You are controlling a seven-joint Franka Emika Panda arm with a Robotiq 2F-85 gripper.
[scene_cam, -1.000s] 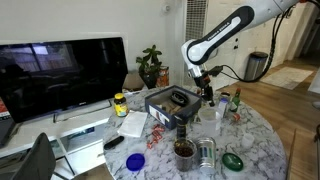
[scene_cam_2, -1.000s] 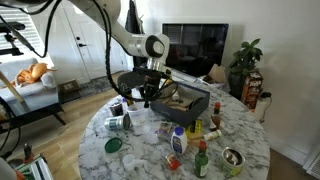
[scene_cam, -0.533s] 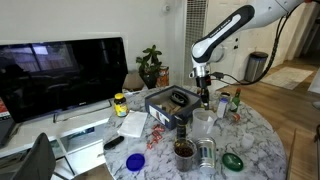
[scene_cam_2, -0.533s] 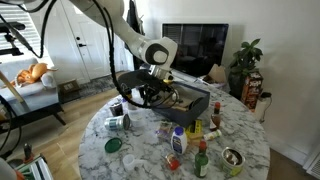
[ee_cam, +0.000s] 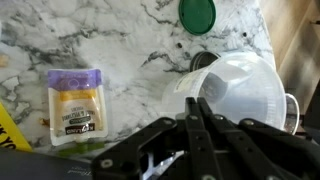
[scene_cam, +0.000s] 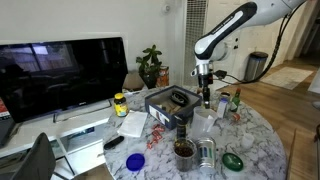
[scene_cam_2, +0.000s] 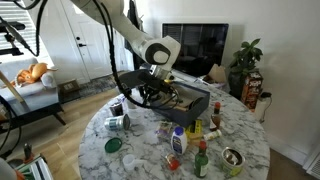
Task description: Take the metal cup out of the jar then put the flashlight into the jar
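Note:
The clear jar [scene_cam: 205,122] hangs from my gripper above the marble table, and in the wrist view its wide mouth [ee_cam: 245,90] lies just beyond my fingertips. My gripper [scene_cam: 206,100] [scene_cam_2: 149,97] [ee_cam: 197,100] holds the jar by its rim. Its jaws are pressed together and the jar's thin rim is between them. The metal cup [scene_cam: 207,152] [scene_cam_2: 118,123] lies on its side on the table, outside the jar and close to the table's edge. I cannot make out the flashlight in any view.
A black box [scene_cam: 168,103] [scene_cam_2: 185,100] sits mid-table beside my gripper. A brown cup [scene_cam: 184,150], a green lid [scene_cam: 232,160] [ee_cam: 197,14], a purple-labelled packet [ee_cam: 75,100], a yellow-labelled bottle [scene_cam: 120,103] and small bottles crowd the round table [scene_cam: 255,130]. A television [scene_cam: 60,75] stands behind.
My gripper has moved only slightly beside the black box, holding the jar. It stayed shut throughout.

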